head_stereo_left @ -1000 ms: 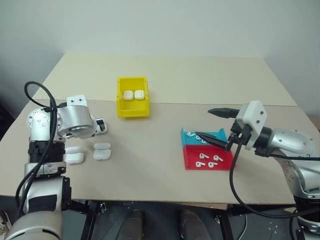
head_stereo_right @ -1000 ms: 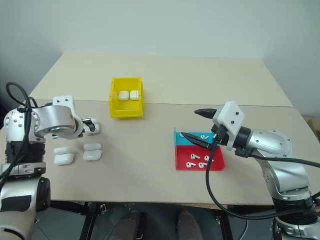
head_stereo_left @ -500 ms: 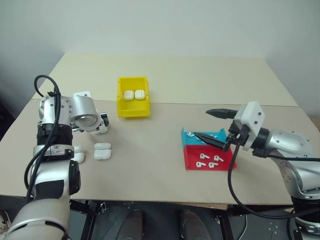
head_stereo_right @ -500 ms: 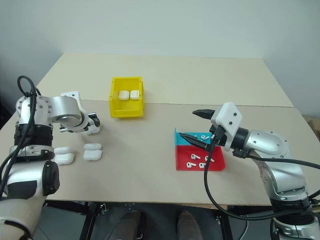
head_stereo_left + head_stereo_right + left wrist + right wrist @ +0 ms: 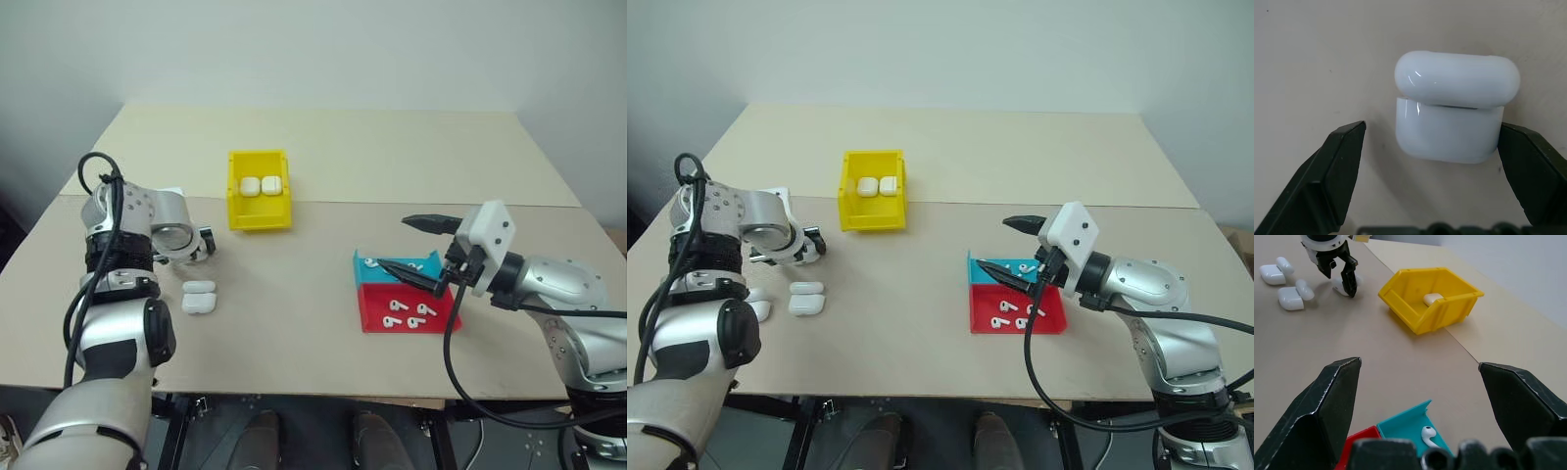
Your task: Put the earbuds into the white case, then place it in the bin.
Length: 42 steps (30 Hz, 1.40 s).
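- Since a second ago we have swung our left gripper down and turned its wrist; it now straddles a small glossy white rounded earbud case lying near the left edge of the beige table.
- Its black fingers stand wide open, one well off the case, the other just beside its base; nothing is held yet.
- Our right gripper has kept still, jaws spread and empty, hovering over the shallow blue-and-red plastic tray near the table's right edge.
- Tiny glossy white earbuds lie loose in that tray.
- More open white cases sit closer to the table's front edge than the straddled one.
- At mid-table, toward the back, the bright yellow plastic bin already holds two cases.
- Risk, as we judge it: the case sits off-centre between the fingers, so closing may shove or spin it across the smooth tabletop.
- A glossy rounded shell could also squirt out of a pinch placed on the lid rather than the body.
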Motion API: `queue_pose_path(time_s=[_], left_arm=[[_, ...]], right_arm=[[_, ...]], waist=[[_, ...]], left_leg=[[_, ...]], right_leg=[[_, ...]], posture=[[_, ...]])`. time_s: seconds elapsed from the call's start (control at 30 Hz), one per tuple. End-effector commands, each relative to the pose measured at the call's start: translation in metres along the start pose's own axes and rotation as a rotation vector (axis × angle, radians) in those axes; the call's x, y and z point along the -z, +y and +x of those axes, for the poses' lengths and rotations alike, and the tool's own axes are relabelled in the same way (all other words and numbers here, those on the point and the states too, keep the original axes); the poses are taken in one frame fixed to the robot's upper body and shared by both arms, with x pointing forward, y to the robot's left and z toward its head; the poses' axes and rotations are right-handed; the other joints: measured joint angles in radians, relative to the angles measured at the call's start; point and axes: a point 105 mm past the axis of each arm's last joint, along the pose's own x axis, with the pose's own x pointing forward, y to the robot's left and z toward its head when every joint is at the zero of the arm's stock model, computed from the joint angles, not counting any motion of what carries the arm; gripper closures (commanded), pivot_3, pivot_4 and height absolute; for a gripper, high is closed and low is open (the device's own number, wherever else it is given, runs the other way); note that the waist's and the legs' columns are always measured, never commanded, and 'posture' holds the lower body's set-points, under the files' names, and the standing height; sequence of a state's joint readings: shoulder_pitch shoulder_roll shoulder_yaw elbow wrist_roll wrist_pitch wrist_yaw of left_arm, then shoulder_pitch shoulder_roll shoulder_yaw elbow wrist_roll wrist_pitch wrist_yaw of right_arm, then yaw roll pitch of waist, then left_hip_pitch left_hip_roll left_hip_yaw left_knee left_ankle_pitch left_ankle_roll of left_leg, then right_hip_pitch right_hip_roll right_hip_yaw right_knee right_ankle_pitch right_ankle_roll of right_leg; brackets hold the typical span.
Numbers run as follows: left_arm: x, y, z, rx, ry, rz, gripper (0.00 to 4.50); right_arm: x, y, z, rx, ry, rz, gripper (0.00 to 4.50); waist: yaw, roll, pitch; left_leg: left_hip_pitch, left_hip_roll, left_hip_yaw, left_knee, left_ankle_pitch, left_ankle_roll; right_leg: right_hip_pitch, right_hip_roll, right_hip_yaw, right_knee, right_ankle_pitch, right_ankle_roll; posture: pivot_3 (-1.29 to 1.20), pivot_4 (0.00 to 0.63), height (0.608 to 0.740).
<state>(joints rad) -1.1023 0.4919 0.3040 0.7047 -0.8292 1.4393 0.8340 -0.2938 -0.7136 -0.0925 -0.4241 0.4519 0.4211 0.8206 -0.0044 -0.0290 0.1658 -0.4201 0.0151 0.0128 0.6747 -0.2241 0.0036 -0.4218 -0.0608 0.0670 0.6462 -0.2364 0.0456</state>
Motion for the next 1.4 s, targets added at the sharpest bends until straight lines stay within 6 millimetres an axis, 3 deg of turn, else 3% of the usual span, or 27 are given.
queue_pose_path(time_s=[0.03,0.3,0.53,0.7,0.8,0.9,0.97,1.1,1.23,1.4], left_arm=[[-0.011,-0.001,-0.006,0.013,-0.039,-0.009,0.03],[-0.010,-0.001,-0.001,0.014,-0.033,0.000,0.03],[-0.010,-0.001,-0.004,0.024,-0.038,0.006,1.72],[-0.014,0.008,-0.017,0.024,-0.098,0.042,1.72],[-0.023,0.019,-0.035,0.000,-0.256,0.079,1.72],[-0.045,0.028,-0.067,-0.028,-0.643,0.081,1.72],[-0.051,0.030,-0.082,0.000,-0.788,0.062,1.72],[-0.053,0.006,-0.122,0.308,-1.167,0.069,1.72],[-0.038,-0.038,-0.151,0.721,-1.265,0.212,1.72],[-0.013,-0.077,-0.171,1.053,-1.337,0.511,1.72]], right_arm=[[-0.013,0.001,-0.001,0.012,-0.042,-0.044,0.02],[-0.014,0.002,0.000,0.016,-0.045,-0.043,0.02],[-0.015,0.002,0.000,0.019,-0.046,-0.045,0.00],[-0.015,0.001,-0.001,0.022,-0.042,-0.046,0.00],[-0.014,0.000,-0.002,0.028,-0.038,-0.048,0.00],[-0.014,-0.002,-0.002,0.039,-0.039,-0.047,0.00],[-0.013,-0.003,0.000,0.044,-0.042,-0.045,0.00],[-0.014,-0.003,0.005,0.053,-0.060,-0.036,0.00],[-0.016,-0.003,0.007,0.058,-0.073,-0.040,0.00],[-0.017,-0.004,0.009,0.084,-0.084,-0.047,0.00]], waist=[[-0.001,0.000,0.000],[-0.007,0.000,0.000],[-0.008,0.000,0.000],[-0.011,0.000,0.000],[-0.013,0.000,0.000],[-0.013,0.000,0.000],[-0.008,0.000,0.000],[-0.002,0.000,0.000],[0.008,0.000,0.000],[0.002,0.000,0.000]], left_leg=[[0.000,0.000,0.000,0.000,0.000,0.000],[0.000,0.000,0.000,0.000,0.000,0.000],[0.000,0.000,-0.001,0.000,0.000,0.000],[-0.001,0.001,-0.002,0.000,0.000,0.000],[-0.002,0.001,-0.005,0.000,0.000,0.000],[-0.001,0.001,-0.008,-0.001,0.000,0.000],[-0.001,0.002,-0.008,-0.001,0.000,-0.001],[0.000,0.001,-0.008,-0.001,0.000,-0.001],[-0.001,0.001,-0.008,0.000,0.000,-0.001],[-0.001,0.001,-0.001,0.000,0.000,0.000]], right_leg=[[0.000,0.000,0.000,0.000,0.000,0.000],[0.000,0.000,0.000,0.001,0.000,0.000],[0.000,0.000,0.000,0.001,0.000,0.000],[-0.001,0.000,0.000,0.001,0.000,0.000],[-0.002,0.000,0.000,0.001,0.000,0.000],[-0.002,0.000,0.001,0.002,0.000,0.000],[-0.002,0.000,0.001,0.002,0.000,0.000],[0.000,-0.001,0.001,0.001,0.001,-0.001],[0.000,-0.002,0.000,0.000,0.001,-0.001],[0.000,0.000,0.000,-0.002,0.001,-0.001]], posture=[[0.00,0.150,0.740],[0.00,0.150,0.740],[0.00,0.150,0.740],[0.00,0.150,0.740],[0.00,0.150,0.740],[0.00,0.150,0.740],[0.00,0.150,0.740],[0.00,0.150,0.740],[0.00,0.150,0.740],[0.00,0.150,0.740]])
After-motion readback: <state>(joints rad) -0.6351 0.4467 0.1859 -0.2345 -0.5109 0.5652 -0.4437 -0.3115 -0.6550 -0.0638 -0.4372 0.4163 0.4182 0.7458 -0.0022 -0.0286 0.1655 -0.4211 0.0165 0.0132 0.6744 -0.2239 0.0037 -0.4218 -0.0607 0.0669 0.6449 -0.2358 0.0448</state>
